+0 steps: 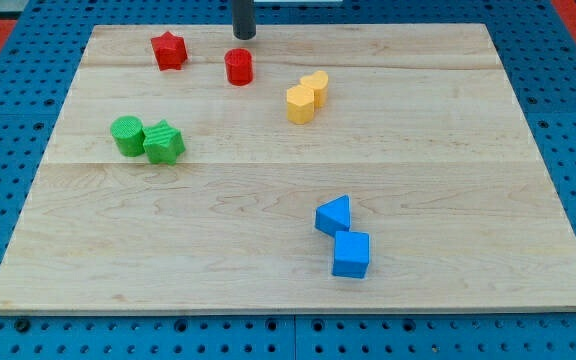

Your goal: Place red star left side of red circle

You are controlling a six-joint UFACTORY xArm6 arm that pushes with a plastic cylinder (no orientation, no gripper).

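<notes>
The red star point(169, 50) lies near the view's top left of the wooden board. The red circle point(239, 67) stands to its right, a little lower, with a gap between them. My tip point(243, 37) is at the view's top edge of the board, just above the red circle and to the right of the red star, touching neither.
A green circle point(126, 135) and a green star point(164, 143) touch at the left. A yellow hexagon point(300, 103) and a yellow heart-like block point(316, 88) touch right of centre. A blue triangle point(333, 215) and a blue cube point(351, 254) sit at lower right. The board point(448, 150) lies on a blue pegboard.
</notes>
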